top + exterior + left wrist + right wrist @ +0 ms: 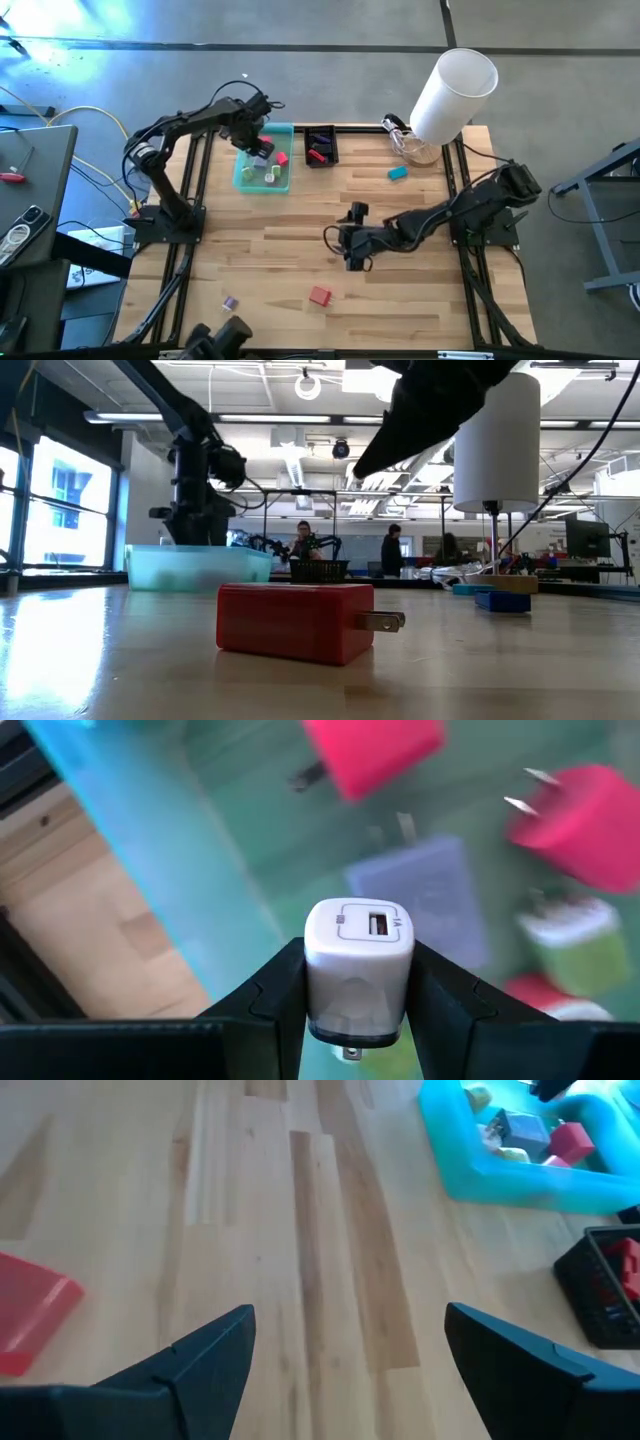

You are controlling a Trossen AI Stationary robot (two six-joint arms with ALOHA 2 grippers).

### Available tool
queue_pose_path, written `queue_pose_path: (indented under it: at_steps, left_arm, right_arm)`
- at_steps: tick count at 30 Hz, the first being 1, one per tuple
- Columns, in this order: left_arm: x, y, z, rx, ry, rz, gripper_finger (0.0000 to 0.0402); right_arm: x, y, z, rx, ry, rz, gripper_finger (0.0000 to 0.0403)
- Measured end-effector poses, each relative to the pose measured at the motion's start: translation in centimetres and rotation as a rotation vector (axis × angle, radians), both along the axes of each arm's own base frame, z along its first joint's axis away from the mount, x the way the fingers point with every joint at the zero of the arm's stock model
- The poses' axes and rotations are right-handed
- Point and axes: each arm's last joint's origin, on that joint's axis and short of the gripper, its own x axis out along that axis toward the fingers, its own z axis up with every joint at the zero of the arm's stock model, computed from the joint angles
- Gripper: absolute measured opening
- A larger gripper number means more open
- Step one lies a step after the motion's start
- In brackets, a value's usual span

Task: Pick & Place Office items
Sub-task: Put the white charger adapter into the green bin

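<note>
Placement step: left tool (358, 1020) grips white charger (358, 965) over teal tray (243, 176), needs release next; right tool (345, 1350) open, empty, mid-table.

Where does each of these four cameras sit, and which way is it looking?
High: overhead, straight down on both arms and the teal tray.
Low: tabletop level, facing a red charger, arms above.
Left wrist: left pincer gripping a white charger over the tray.
Right wrist: open right pincer above bare table.
Shared: tray, red charger.

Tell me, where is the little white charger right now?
The left gripper holds the white charger just above the teal tray, at the table's far left in the high view.
</note>
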Motion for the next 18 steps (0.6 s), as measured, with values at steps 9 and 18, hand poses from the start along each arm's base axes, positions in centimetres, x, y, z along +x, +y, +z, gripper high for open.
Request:
queue_pose_path:
  at_steps: [9,18]
  left_arm:
    - [0.0,0.9,-1.1,-0.010,0.013,-0.027,0.0158]
    - [1.1,0.2,-1.1,0.009,-0.007,-0.048,0.0245]
  right_arm:
    - [0.7,-2.8,0.0,-0.004,0.019,-0.034,0.0314]
    - [1.1,-4.7,-0.1,0.059,0.026,-0.037,0.0314]
